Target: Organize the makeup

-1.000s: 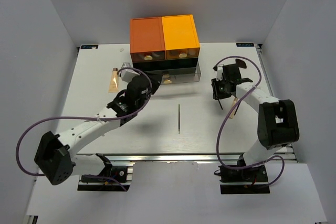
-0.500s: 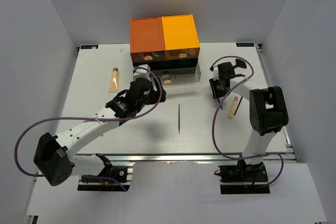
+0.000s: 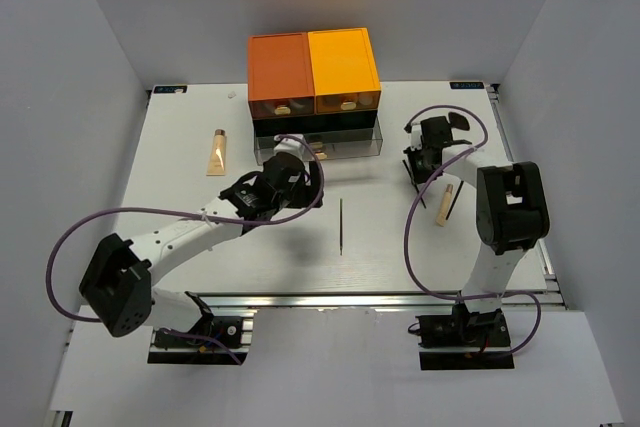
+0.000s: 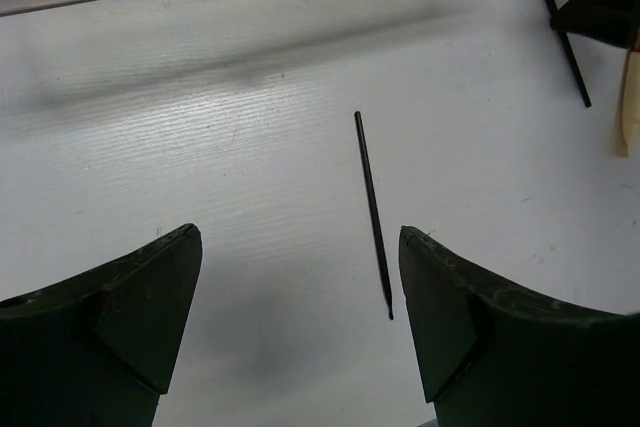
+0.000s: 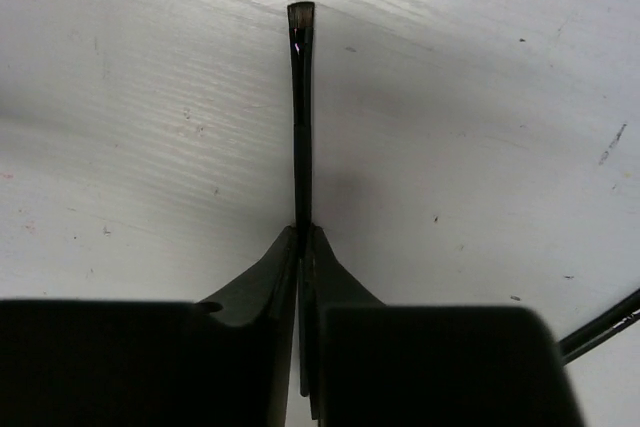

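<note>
White arm links (image 3: 180, 237), black joints, looping purple cables (image 3: 406, 240), dark jaws

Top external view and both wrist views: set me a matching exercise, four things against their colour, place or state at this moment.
Things:
1. left claw
2. right claw
3. loose stick
4. left-hand tube

Colour, place or state:
A. beige, lying left of the drawer box
B. shut on a thin brush
C. black, lying untouched in the middle of the table
D. open, holding nothing

Pairs: 1-D, 2-B, 3-C, 4-A.
</note>
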`<act>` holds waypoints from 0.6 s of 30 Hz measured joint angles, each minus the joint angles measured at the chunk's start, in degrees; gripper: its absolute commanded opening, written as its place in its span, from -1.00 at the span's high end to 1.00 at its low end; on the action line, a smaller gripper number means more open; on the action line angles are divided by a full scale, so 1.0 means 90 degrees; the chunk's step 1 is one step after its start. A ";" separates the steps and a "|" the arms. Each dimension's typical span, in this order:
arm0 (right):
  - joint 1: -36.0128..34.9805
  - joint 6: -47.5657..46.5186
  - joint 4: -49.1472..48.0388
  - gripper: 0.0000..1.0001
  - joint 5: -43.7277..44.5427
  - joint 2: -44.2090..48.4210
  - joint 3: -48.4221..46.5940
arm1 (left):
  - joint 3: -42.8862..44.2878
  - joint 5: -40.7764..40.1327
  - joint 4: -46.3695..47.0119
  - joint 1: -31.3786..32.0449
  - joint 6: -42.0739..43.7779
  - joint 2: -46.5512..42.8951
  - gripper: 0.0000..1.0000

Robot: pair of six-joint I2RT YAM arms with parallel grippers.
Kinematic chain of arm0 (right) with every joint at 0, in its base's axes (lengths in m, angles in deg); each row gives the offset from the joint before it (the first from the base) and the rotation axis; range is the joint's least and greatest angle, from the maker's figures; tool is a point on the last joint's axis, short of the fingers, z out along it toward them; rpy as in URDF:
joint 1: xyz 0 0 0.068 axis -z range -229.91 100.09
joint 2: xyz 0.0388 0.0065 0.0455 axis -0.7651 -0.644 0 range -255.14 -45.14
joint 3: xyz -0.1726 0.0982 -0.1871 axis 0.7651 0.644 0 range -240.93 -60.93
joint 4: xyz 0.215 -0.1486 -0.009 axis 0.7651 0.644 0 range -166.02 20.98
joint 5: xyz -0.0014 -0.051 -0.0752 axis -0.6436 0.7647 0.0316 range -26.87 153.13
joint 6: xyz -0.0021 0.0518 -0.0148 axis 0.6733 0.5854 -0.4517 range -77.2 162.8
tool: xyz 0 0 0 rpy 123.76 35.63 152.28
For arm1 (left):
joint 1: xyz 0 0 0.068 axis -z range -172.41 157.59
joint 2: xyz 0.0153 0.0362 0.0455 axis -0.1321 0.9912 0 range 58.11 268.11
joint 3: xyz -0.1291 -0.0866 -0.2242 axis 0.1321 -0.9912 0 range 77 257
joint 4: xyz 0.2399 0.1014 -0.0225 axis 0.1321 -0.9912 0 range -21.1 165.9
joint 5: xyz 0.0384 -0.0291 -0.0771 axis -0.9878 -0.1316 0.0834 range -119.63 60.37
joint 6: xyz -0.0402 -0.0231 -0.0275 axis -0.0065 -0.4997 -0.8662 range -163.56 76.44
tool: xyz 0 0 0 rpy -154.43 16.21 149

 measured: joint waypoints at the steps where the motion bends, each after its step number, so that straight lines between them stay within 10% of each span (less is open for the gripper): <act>1: 0.0019 -0.0010 -0.0036 0.96 0.0000 0.0000 0.0017 | 0.0000 0.0005 0.0015 0.0019 0.0044 0.0058 -0.79; 18: 0.0491 -0.0109 -0.0073 1.00 -0.0738 0.0563 0.0442 | -0.0231 0.0138 0.0481 0.0423 0.0418 0.1066 -0.79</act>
